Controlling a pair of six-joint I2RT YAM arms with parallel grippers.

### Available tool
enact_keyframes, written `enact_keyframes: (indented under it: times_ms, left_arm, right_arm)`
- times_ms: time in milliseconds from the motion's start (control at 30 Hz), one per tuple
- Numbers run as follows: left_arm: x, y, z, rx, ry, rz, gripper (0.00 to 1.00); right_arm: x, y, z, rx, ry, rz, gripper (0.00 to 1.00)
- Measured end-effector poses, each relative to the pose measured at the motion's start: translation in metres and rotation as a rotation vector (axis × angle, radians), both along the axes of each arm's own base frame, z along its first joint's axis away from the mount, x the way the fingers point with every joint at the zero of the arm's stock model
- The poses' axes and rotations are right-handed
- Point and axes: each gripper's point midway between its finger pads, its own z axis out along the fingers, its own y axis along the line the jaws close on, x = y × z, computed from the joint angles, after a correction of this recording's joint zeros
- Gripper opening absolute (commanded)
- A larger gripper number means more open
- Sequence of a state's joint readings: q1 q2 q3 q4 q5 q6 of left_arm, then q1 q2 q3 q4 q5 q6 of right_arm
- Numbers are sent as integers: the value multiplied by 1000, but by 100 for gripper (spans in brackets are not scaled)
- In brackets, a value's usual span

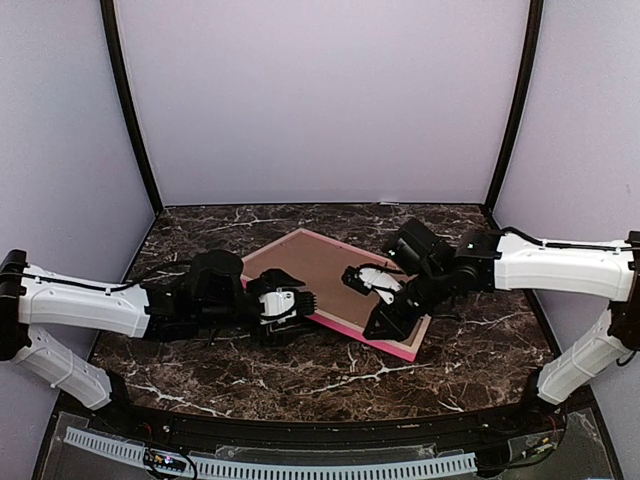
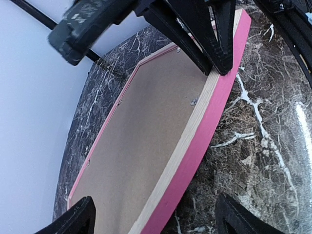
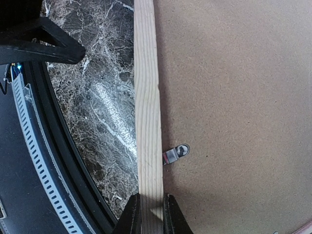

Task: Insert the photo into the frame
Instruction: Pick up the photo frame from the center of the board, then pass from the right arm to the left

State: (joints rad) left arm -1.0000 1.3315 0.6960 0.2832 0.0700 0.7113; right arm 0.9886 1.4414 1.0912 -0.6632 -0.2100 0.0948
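The frame (image 1: 345, 329) is back side up, its near side held up off the marble table by my right gripper, its thin pink moulding around a brown hardboard backing panel (image 1: 320, 270). My right gripper (image 3: 151, 214) is shut on the frame's near rail (image 3: 147, 97), one finger on each side of the bare wood. It shows from the left wrist view as black fingers (image 2: 219, 53) pinching the rail's far end. My left gripper (image 2: 156, 217) is open, with its fingers astride the same pink rail (image 2: 204, 131) near the left corner and not touching it. The photo is hidden or out of view.
A small metal clip (image 3: 176, 153) sits on the backing (image 3: 234, 97) just inside the rail, close to my right fingers. Another clip (image 2: 193, 102) shows farther along. The table's black front edge with a perforated strip (image 3: 34, 146) runs close to the frame.
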Motion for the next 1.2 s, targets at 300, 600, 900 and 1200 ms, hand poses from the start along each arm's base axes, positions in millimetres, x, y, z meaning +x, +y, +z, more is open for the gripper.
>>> enact_keyframes:
  times_ms: [300,600,900,1200]
  left_arm:
    - [17,-13,-27,182,-147,-39,68]
    - [30,-18,-28,242,-216,-27,56]
    - [30,-21,-21,247,-243,-38,32]
    - [30,-20,-23,316,-268,-70,14]
  right_arm:
    - [1,-2,21,67,50,-6,0]
    - [0,-3,23,81,78,-8,0]
    - [0,-3,24,86,89,-7,0]
    - [1,-3,25,94,93,-8,0]
